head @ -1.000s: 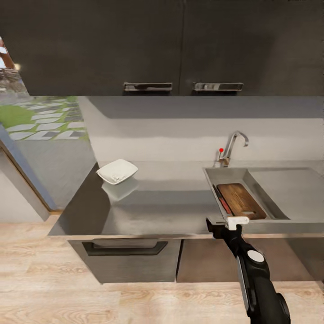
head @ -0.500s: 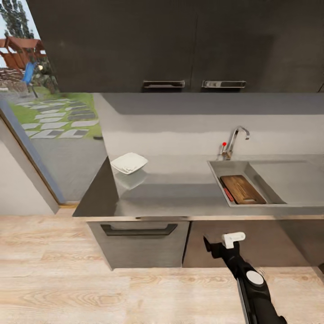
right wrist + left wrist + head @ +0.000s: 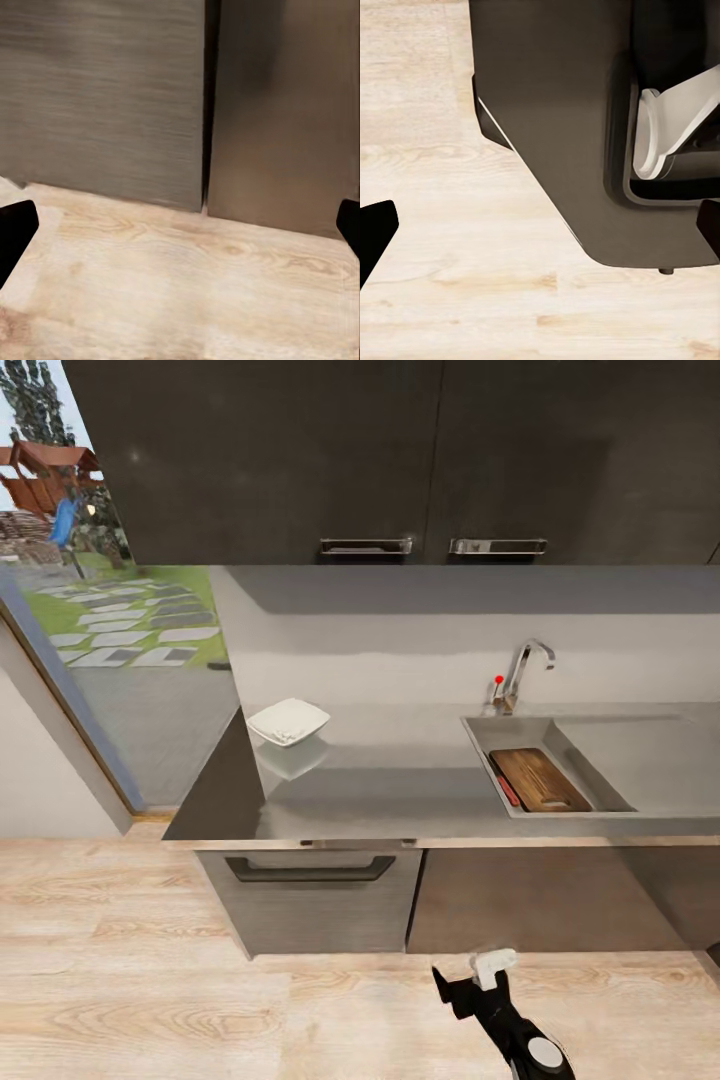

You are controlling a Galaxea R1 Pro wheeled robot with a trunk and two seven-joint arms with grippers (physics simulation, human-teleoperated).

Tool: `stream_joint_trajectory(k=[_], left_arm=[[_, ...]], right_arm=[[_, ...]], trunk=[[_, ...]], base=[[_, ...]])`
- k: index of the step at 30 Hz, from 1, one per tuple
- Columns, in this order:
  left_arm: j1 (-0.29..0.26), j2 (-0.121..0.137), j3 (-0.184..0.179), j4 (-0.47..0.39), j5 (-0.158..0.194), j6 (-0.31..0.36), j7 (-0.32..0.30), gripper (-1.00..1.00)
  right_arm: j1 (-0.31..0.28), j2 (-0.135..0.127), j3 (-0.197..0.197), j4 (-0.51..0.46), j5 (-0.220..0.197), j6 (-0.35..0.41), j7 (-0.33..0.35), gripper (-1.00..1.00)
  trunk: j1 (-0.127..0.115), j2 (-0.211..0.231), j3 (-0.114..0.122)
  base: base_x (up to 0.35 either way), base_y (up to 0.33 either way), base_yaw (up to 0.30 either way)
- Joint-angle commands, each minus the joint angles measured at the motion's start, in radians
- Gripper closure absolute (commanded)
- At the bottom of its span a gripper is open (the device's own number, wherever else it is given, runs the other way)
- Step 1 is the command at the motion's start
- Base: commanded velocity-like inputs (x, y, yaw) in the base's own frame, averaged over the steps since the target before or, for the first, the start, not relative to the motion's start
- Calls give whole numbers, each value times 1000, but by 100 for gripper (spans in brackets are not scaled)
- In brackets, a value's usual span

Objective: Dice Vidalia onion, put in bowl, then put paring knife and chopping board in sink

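Paring knife [image 3: 508,791] half hidden beside chopping board [image 3: 538,780] in sink [image 3: 480,736] — both claws released.

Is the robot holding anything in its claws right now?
No. The right gripper is open and empty above the wooden floor; the left gripper's fingertips are spread, nothing between them.

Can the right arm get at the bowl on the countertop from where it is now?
Probably not. The right pincer hangs low over the wood floor, in front of the cabinet fronts and below the countertop edge. The bowl sits far back at the counter's left end, well away from it.
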Motion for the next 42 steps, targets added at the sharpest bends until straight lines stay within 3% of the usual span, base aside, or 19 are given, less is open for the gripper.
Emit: stream_joint_trajectory(k=[1, 6, 16, 20, 26, 32, 37, 42], left_arm=[[0, 2, -5, -1, 0, -1, 5, -100], [-1, 10, -5, -1, 0, -1, 6, -100], [-3, 13, -3, -1, 1, -1, 12, -100], [-5, 13, -3, 0, 1, 0, 13, -100], [-6, 15, -2, 3, 1, 0, 14, -100], [-6, 31, 4, 4, 2, 0, 14, -100], [-6, 32, 12, 3, 6, 0, 14, -100], [-6, 32, 19, 3, 44, 0, 14, -100]], right_arm=[[-1, -11, -7, 60, 10, -28, 7, -100], [-1, -44, -8, 234, 10, -114, 1, -100], [-1, -153, -5, 569, 10, -255, -6, -100], [-1, -161, -4, 663, 10, -314, -16, -100], [-1, -173, -1, 822, 10, -347, -112, -100], [-1, -173, -3, 833, 7, -345, -223, -100], [-1, -173, -3, 862, 7, -344, -236, -100], [0, -174, -3, 882, 7, -342, -239, -100]], trunk=[[1, -2, -2], [1, -2, -2], [1, -2, -2], [1, -2, -2], [1, -2, -2], [1, -2, 3], [1, -2, 10], [1, -2, 18]], base=[[0, 0, 0], [0, 0, 0], [0, 0, 0], [0, 0, 0], [0, 0, 0], [0, 0, 0], [0, 0, 0], [0, 0, 0]])
